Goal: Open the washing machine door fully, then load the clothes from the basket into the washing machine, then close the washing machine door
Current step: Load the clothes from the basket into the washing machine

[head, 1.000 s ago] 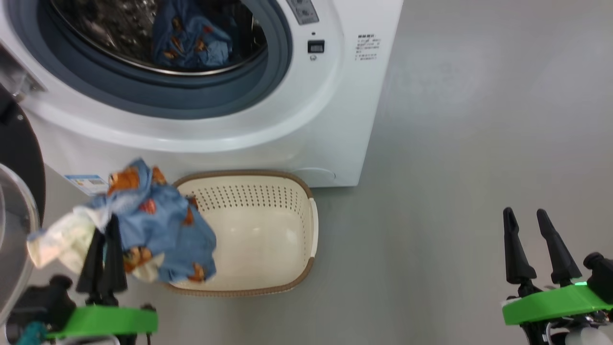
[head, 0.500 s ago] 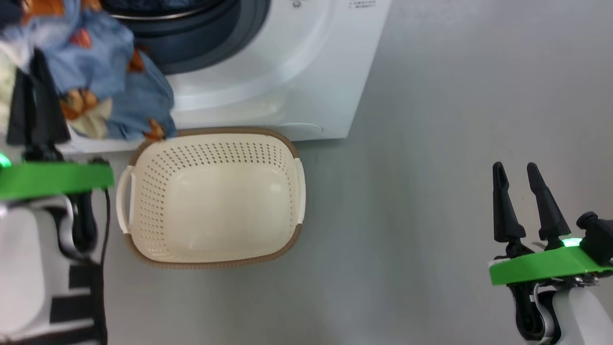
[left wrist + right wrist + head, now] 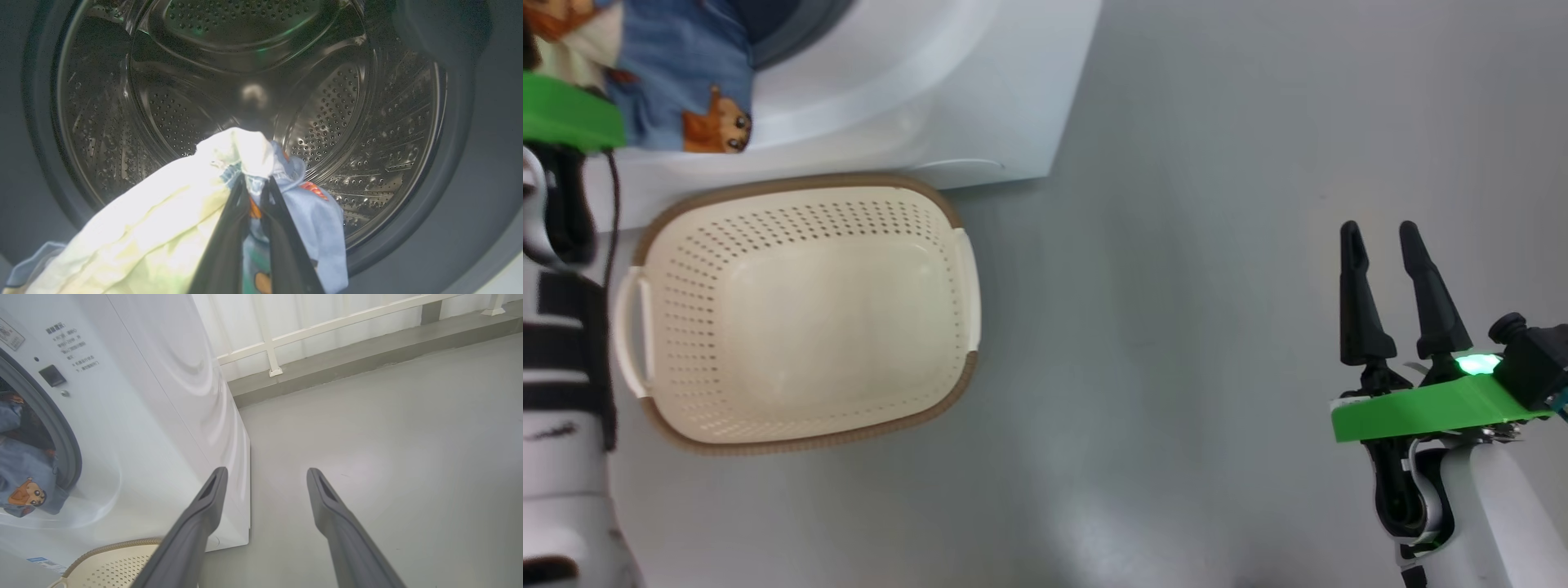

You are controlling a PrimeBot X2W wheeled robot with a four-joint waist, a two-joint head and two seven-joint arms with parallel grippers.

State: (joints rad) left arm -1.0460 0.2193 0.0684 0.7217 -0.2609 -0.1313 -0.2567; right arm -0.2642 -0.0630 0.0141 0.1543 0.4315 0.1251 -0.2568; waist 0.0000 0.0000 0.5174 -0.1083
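- The left claw (image 3: 255,181) is pressed together on the clothes (image 3: 163,228); it pinches a light-blue and cream-white garment at its bunched top; the cloth hangs down on both sides of the dark fingers (image 3: 229,245)
- In the left wrist view the pinched garment sits at the mouth of the washing machine (image 3: 931,90); it is ringed by the grey gasket (image 3: 470,171), with the steel drum (image 3: 327,114) behind it
- In the head view the blue cloth, with an orange-brown cartoon face, hangs over the lower edge of the opening
- The basket (image 3: 792,184) stands on the grey floor (image 3: 1217,245) just in front of the machine's white panel; whether they touch I cannot tell
- The right claw (image 3: 1379,233) is spread wide over bare floor, well to the right of the basket
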